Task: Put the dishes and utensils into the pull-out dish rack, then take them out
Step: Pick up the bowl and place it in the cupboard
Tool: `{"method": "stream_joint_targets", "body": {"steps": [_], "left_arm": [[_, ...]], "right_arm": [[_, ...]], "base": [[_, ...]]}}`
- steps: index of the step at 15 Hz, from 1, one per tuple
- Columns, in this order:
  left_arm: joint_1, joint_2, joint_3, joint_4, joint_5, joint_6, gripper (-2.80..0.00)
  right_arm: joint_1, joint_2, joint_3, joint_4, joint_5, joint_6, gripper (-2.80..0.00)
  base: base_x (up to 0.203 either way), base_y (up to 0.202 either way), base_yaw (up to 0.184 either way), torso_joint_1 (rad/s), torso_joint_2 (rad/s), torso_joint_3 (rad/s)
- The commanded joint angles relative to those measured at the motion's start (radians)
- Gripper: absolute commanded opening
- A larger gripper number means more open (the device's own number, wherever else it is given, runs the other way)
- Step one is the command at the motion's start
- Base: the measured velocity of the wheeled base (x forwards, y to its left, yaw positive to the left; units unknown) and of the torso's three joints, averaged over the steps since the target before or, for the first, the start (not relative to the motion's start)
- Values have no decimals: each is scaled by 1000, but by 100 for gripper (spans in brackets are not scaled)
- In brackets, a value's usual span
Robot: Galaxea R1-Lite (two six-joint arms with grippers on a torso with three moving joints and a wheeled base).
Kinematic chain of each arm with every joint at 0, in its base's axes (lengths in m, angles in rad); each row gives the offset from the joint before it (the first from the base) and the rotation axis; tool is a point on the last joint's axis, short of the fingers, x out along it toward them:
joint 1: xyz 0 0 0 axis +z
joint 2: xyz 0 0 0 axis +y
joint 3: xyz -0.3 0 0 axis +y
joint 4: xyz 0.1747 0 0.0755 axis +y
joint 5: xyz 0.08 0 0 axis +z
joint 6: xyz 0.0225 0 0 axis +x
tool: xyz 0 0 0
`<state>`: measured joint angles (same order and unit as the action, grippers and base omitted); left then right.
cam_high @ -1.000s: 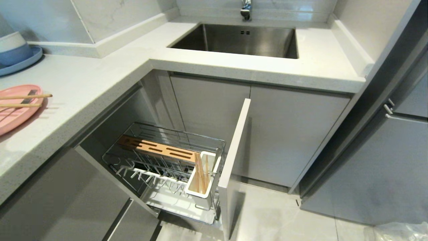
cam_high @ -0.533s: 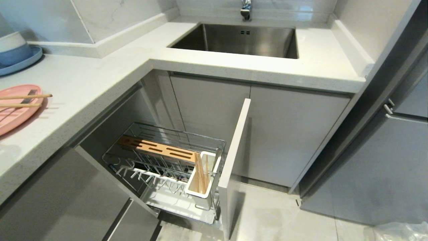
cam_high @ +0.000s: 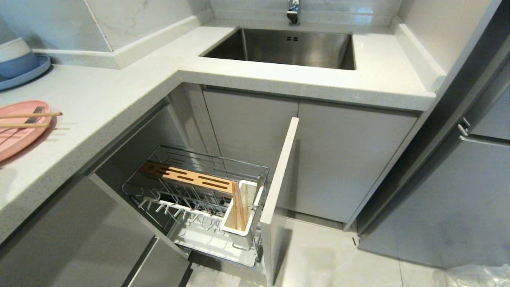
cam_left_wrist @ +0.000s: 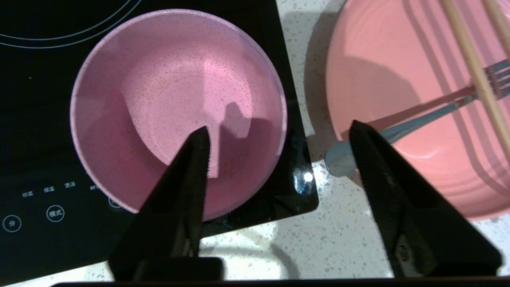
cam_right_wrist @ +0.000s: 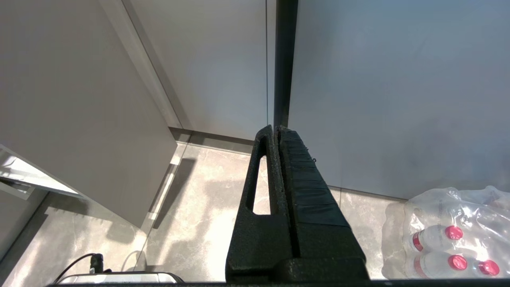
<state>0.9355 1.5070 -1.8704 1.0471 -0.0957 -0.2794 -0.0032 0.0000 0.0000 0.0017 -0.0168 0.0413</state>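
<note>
Left wrist view: left gripper (cam_left_wrist: 279, 131) spread wide, empty, above the bowl's (cam_left_wrist: 175, 99) rim – plate (cam_left_wrist: 398, 99) beside it holds fork (cam_left_wrist: 430, 115) and chopsticks (cam_left_wrist: 474, 67); right gripper (cam_right_wrist: 277, 129) pressed together, parked near the floor

Small white Chinese characters and circled symbols sit on the black induction cooktop (cam_left_wrist: 40, 119) beneath my left wrist camera; I cannot make them out. Nothing else bears legible text.

Pink plate (cam_high: 18, 127) cut off by head view's edge.
</note>
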Motion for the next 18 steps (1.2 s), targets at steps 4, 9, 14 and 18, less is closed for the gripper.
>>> {"method": "stream_joint_targets", "body": {"steps": [4, 9, 14, 18], "left_arm": [[13, 39, 7, 5, -2, -2, 0], [37, 66, 7, 6, -2, 12, 0], [42, 78, 11, 7, -4, 12, 0], [42, 82, 22, 7, -5, 12, 0]], "right_arm": [[0, 0, 2, 0, 0, 0, -280], [0, 0, 2, 0, 0, 0, -280], [0, 0, 2, 0, 0, 0, -280], [0, 0, 2, 0, 0, 0, -280]], "base": [[0, 0, 0, 0, 0, 0], [0, 0, 0, 0, 0, 0], [0, 0, 0, 0, 0, 0], [0, 0, 0, 0, 0, 0]]}}
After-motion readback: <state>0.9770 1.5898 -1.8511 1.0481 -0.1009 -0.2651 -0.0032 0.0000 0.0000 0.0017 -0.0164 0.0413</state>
